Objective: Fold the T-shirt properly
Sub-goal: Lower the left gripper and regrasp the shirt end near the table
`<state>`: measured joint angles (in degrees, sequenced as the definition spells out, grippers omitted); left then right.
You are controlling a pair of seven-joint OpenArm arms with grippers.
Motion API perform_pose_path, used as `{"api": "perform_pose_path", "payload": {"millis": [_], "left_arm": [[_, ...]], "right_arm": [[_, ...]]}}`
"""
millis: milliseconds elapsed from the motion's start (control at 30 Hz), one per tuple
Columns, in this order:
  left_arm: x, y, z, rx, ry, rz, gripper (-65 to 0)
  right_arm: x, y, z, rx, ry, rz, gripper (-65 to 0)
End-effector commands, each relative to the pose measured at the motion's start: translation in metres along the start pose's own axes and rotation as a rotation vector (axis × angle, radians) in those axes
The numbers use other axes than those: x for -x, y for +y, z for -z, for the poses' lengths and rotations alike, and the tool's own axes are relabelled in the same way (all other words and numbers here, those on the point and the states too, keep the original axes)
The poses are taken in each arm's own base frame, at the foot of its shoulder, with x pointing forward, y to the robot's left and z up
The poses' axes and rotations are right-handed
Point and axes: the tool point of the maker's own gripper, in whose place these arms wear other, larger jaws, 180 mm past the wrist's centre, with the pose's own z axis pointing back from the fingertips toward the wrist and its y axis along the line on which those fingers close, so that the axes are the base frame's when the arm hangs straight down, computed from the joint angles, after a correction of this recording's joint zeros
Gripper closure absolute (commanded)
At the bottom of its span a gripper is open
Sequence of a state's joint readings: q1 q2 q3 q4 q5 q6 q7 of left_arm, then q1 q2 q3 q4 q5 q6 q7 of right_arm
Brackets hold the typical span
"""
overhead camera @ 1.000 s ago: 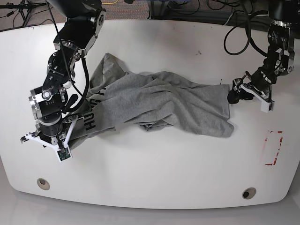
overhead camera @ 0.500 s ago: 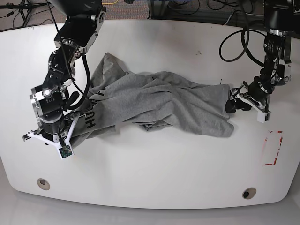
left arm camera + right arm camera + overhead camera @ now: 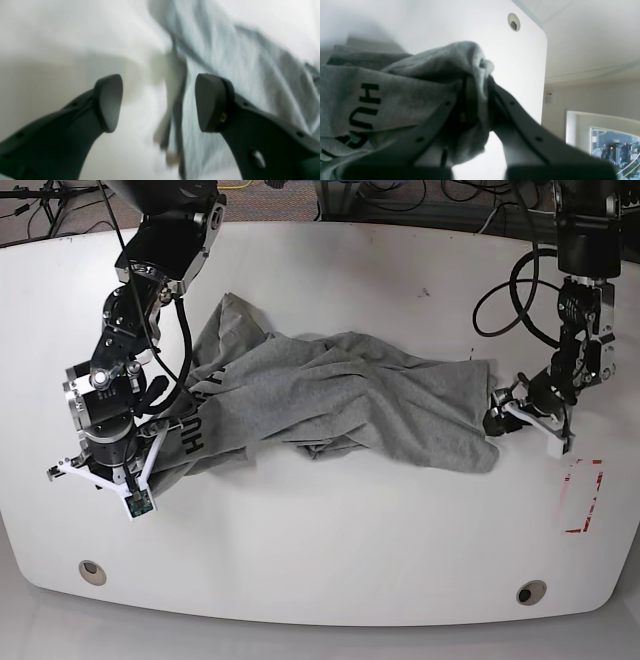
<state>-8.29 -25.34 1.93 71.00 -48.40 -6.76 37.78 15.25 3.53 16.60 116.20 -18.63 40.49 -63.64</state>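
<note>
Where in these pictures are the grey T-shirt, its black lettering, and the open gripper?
T-shirt point(image 3: 380, 395), base view: the middle of the crumpled grey body.
Black lettering point(image 3: 368, 93), right wrist view: the letter H.
Left gripper point(image 3: 158, 102), left wrist view: midway between its fingertips.

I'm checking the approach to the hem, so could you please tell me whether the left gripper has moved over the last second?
Yes. In the base view the left gripper has dropped lower and shifted left, nearer to the red marking, toward the T-shirt.
</note>
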Motion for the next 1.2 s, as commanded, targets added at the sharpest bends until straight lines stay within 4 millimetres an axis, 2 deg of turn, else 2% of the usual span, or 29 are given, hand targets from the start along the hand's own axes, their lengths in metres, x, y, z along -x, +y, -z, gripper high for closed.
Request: {"api": "perform_pose_path", "payload": {"millis": [0, 133, 367, 533, 700, 800, 1033, 1167], "left_arm": [[-0.024, -0.021, 0.005, 0.063, -0.042, 0.052, -42.8], [-0.024, -0.036, 0.021, 0.094, -0.015, 0.074, -42.8], [-0.017, -0.043, 0.046, 0.100, 0.034, 0.020, -42.8], [-0.016, -0.043, 0.049, 0.098, 0.041, 0.005, -42.8], [-0.019, -0.043, 0.047, 0.100, 0.033, 0.005, -42.8], [-0.029, -0.047, 0.042, 0.111, 0.007, 0.028, -42.8], [-0.049, -0.033, 0.013, 0.094, -0.066, 0.032, -42.8], [-0.057, -0.021, 0.004, 0.073, -0.076, 0.006, -42.8]], "right_arm": [[-0.015, -0.012, -0.005, 0.034, -0.050, 0.008, -0.8], [-0.015, -0.012, -0.005, 0.034, -0.050, 0.008, -0.8], [-0.015, -0.012, -0.005, 0.034, -0.050, 0.008, -0.8], [-0.015, -0.012, -0.005, 0.034, -0.050, 0.008, -0.8], [-0.015, -0.012, -0.005, 0.034, -0.050, 0.008, -0.8], [-0.015, -0.012, -0.005, 0.034, -0.050, 0.008, -0.8], [-0.015, -0.011, -0.005, 0.033, -0.051, 0.009, -0.8], [-0.016, -0.007, -0.005, 0.022, -0.055, 0.019, -0.8]]}}
